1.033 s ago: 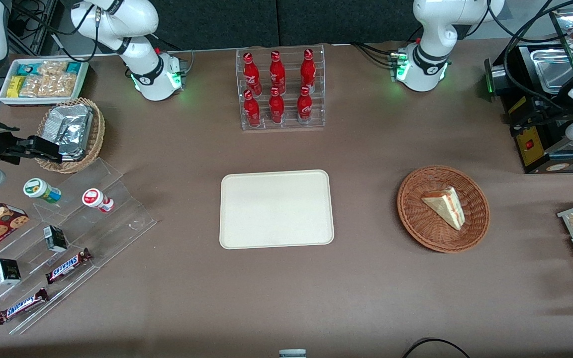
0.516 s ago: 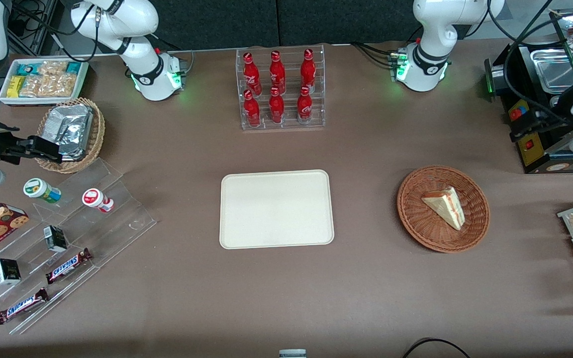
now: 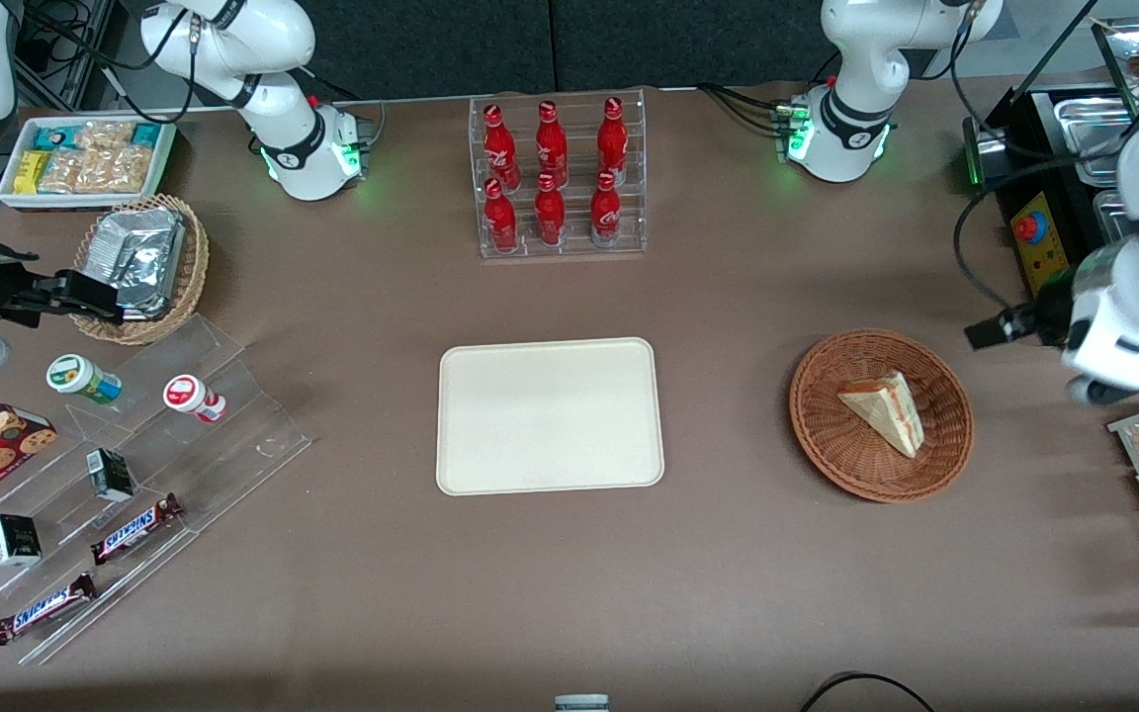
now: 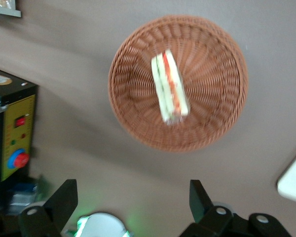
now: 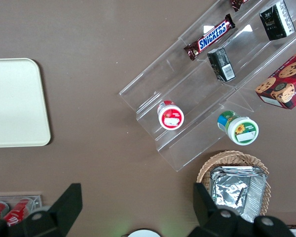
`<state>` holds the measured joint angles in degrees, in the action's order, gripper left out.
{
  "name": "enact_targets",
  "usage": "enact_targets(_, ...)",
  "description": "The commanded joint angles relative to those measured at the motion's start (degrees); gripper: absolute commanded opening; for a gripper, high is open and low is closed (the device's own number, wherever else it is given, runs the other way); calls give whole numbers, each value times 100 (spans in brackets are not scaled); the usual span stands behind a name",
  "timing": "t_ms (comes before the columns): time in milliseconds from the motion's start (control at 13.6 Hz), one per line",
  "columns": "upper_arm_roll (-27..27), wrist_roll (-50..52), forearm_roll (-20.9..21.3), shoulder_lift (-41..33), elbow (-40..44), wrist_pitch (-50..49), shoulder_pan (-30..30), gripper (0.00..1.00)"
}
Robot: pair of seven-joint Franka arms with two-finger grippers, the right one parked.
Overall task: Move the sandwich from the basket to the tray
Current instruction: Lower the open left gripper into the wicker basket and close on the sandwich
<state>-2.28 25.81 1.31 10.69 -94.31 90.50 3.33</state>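
One sandwich (image 4: 169, 87) in one basket (image 4: 222, 69); one tray (image 3: 550, 415); gripper (image 4: 133, 200) fingers (image 4: 64, 200) spread above.

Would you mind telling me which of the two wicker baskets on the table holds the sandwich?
The reddish-brown basket, beside the tray, holds the sandwich. The tan basket holds foil packets. The open gripper hovers above the sandwich's basket.

left arm: raised, reaching inward | claw (image 4: 130, 197): fingers spread, empty

Sandwich (image 4: 170, 87) lying in round wicker basket (image 4: 214, 59) on brown table (image 4: 79, 59), gripper (image 4: 133, 200) fingers spread wide, tray (image 4: 295, 180) corner nearby
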Motion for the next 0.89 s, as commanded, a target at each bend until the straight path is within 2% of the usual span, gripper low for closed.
enact_targets(0,17,1150,-34,-85,-796,1000,-8,100)
enact_targets(148,17,1575,-43,-23,-1394,1915,18,100)
enact_targets(369,17,1585,-34,179,-1809,2602,18,100)
enact_targets(811,52,1594,-51,610,-2091,3253,167,100)
